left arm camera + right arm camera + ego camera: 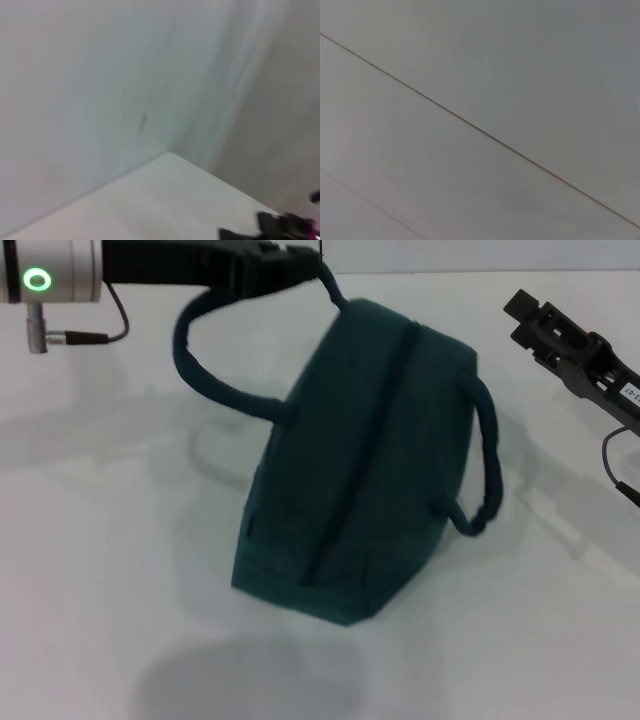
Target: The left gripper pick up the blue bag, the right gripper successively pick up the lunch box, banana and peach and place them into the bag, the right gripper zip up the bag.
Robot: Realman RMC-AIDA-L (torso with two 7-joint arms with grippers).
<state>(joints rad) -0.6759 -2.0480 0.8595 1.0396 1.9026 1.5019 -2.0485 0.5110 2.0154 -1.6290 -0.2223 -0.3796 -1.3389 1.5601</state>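
Dark-blue bag (365, 460) hangs by its handle (215, 370) from the left gripper (285, 265), apparently clamped, upper left; zip looks closed, so judging release comes next, while the right gripper (540, 315), upper right, cannot be told.

Only the blue bag (365, 460) blocks the middle; open table (90, 540) surrounds it.

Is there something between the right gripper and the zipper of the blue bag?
Nothing visible. The right gripper hangs apart from the blue bag, with only bare white table between. The left gripper holds one handle.
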